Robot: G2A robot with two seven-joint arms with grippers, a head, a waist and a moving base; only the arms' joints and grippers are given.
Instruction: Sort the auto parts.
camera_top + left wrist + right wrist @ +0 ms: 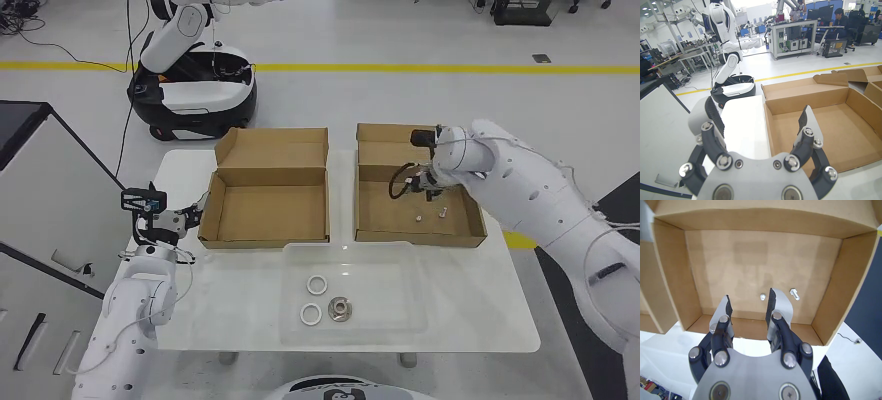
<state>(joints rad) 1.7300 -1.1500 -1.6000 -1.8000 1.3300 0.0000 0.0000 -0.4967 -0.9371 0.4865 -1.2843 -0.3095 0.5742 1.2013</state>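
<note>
Two open cardboard boxes stand side by side on the white bench (520,300), with a narrow gap between them. The left box (262,241) shows a bare floor, and its lid flap is folded back on the far side. The right box (420,240) holds two small metal bolts on its floor, both slightly towards the near wall. The first bolt (762,296) stands on end. The second bolt (794,294) lies on its side, near the first but apart from it. Neither bolt touches a box wall.

A clear shallow tray (390,300) lies on the near part of the bench, in front of both boxes. It contains three parts grouped left of its centre:
- one white ring (317,285), on the side nearer the boxes;
- a second white ring (311,314), nearer the front edge;
- a round metal fitting (340,307), just beside the second ring.

The right gripper (749,298) hangs over the right box, above its floor, released, with its fingers spread and nothing held. In the right wrist view the standing bolt appears just beside one finger, inside the gap.

The left gripper (757,106) is at the left edge of the bench, just beside the left wall of the left box. It is also released, fingers wide apart, grasping nothing.

Another white robot on a dark wheeled base (195,100) stands on the floor beyond the bench.
</note>
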